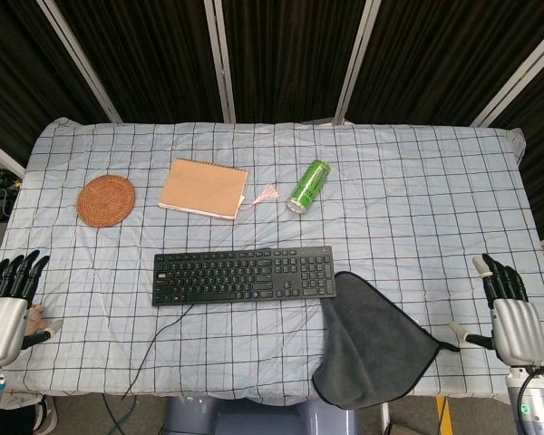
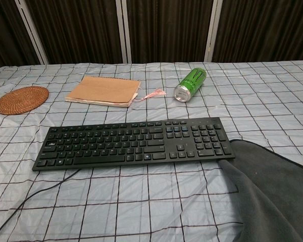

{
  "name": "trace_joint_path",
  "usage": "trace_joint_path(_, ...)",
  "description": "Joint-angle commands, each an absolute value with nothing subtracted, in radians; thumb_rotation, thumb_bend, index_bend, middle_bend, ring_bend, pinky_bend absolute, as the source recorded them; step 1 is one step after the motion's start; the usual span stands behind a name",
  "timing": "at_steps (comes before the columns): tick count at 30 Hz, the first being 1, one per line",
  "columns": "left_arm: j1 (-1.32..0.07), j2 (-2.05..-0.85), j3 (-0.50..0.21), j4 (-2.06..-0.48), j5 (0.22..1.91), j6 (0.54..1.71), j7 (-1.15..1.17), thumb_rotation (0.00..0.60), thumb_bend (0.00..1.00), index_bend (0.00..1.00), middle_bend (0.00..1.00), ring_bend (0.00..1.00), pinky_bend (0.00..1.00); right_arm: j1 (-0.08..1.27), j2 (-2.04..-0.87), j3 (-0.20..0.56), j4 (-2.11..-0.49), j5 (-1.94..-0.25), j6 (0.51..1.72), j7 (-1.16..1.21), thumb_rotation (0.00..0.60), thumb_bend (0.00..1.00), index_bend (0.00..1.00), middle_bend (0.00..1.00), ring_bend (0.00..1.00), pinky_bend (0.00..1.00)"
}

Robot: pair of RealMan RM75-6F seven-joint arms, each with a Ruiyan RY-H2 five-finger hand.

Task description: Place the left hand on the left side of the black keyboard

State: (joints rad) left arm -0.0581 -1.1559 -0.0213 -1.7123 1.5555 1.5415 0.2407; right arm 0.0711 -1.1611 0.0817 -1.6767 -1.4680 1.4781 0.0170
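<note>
The black keyboard [image 1: 243, 275] lies flat across the middle of the checked tablecloth; it also fills the centre of the chest view [image 2: 134, 142], its cable trailing off to the near left. My left hand [image 1: 7, 306] hovers at the table's near left corner, well to the left of the keyboard, fingers straight and apart, holding nothing. My right hand [image 1: 508, 306] is at the near right corner, fingers also extended and empty. Neither hand shows in the chest view.
A dark grey cloth [image 1: 376, 340] lies against the keyboard's right end and hangs over the front edge. Behind the keyboard are a brown notebook [image 1: 203, 188], a green can [image 1: 308, 186] on its side, and a woven round coaster [image 1: 107, 200] at the far left.
</note>
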Motion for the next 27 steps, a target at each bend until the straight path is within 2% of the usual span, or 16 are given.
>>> trace_joint_path(1, -0.058, -1.155, -0.021, -1.712, 1.555, 1.541, 0.241, 0.600, 0.00, 0.00, 0.00, 0.00, 0.00, 0.071, -1.161, 0.082, -1.676, -1.468, 1.478, 0.017, 0.600, 0.08, 0.00, 0.00, 0.00, 0.00)
trace_joint_path(20, -0.079, -1.153, -0.030, -1.723, 1.538, 1.505, 0.242, 0.600, 0.00, 0.00, 0.00, 0.00, 0.00, 0.074, -1.162, 0.088, -1.683, -1.453, 1.468, 0.021, 0.600, 0.08, 0.00, 0.00, 0.00, 0.00)
trace_joint_path(25, -0.104, -1.146, -0.051, -1.769, 1.523, 1.481, 0.278, 0.600, 0.07, 0.00, 0.00, 0.00, 0.01, 0.073, -1.159, 0.087, -1.686, -1.450, 1.466, 0.028, 0.600, 0.08, 0.00, 0.00, 0.00, 0.00)
trace_joint_path(26, -0.111, -1.143, -0.056, -1.782, 1.520, 1.474, 0.287, 0.600, 0.10, 0.00, 0.03, 0.03, 0.04, 0.073, -1.158, 0.087, -1.687, -1.451, 1.466, 0.031, 0.600, 0.08, 0.00, 0.00, 0.00, 0.00)
trace_joint_path(27, -0.124, -1.138, -0.066, -1.803, 1.511, 1.459, 0.306, 0.600, 0.15, 0.00, 0.12, 0.11, 0.12, 0.073, -1.157, 0.086, -1.688, -1.451, 1.466, 0.034, 0.600, 0.08, 0.00, 0.00, 0.00, 0.00)
